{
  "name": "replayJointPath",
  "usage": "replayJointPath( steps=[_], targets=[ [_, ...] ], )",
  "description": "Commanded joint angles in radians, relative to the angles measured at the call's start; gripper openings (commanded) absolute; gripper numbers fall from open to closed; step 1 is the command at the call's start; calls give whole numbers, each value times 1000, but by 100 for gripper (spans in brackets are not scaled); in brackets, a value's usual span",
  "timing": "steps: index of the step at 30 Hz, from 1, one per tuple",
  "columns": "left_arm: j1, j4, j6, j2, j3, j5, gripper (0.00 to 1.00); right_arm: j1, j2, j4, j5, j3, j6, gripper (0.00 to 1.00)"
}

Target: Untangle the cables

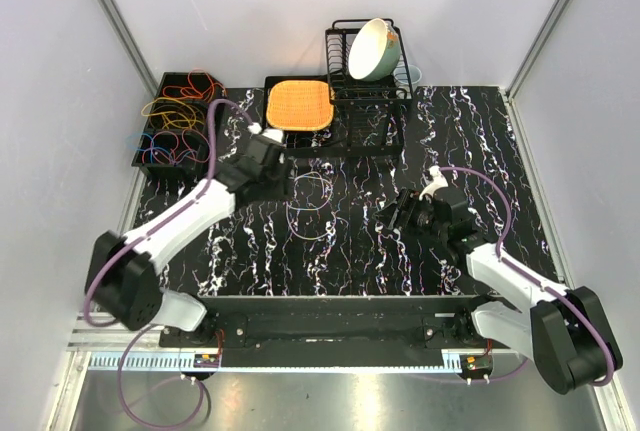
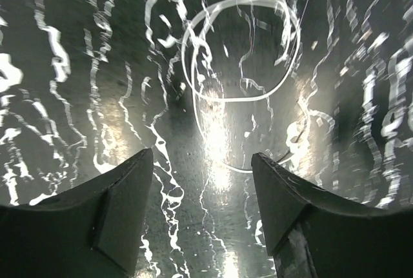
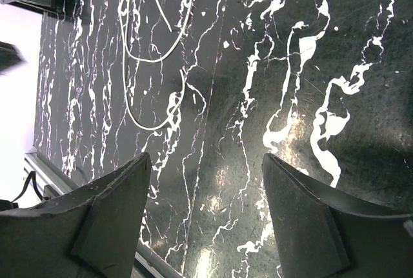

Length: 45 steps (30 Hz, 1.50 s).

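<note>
Overlapping pale thin wire loops (image 3: 151,60) are noted between left gripper (image 2: 201,155) and right gripper (image 3: 205,156), both spread wide, empty. One loop is best pinched clear of the crossing.

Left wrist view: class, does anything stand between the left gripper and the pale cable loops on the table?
Nothing visible does. Only bare table lies between the open left gripper and the cable loops ahead.
</note>
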Motion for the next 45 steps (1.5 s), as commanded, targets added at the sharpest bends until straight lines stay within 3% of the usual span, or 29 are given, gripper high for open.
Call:
replayJointPath(
  steps=[1,6,11,25,29,42,45],
  targets=[
    [-36,45,63,108,45,-69,64,-7,18,38,-25,18,5,76],
    [-57,61,83,203,83,-109,65,-12,35,38,-29,24,7,76],
    [-66,219,211,165,9,-52,68,-15,55,40,-34,33,7,76],
    [-5,144,401,435,239,-23,69,-27,71,44,-55,35,7,76],
    [12,145,416,502,256,-19,62,-32,84,53,-74,38,4,76],
    [27,168,427,610,302,27,55,-41,91,64,-92,35,5,76],
    [32,165,428,624,315,29,49,-41,97,66,-95,36,5,76]
  ],
)
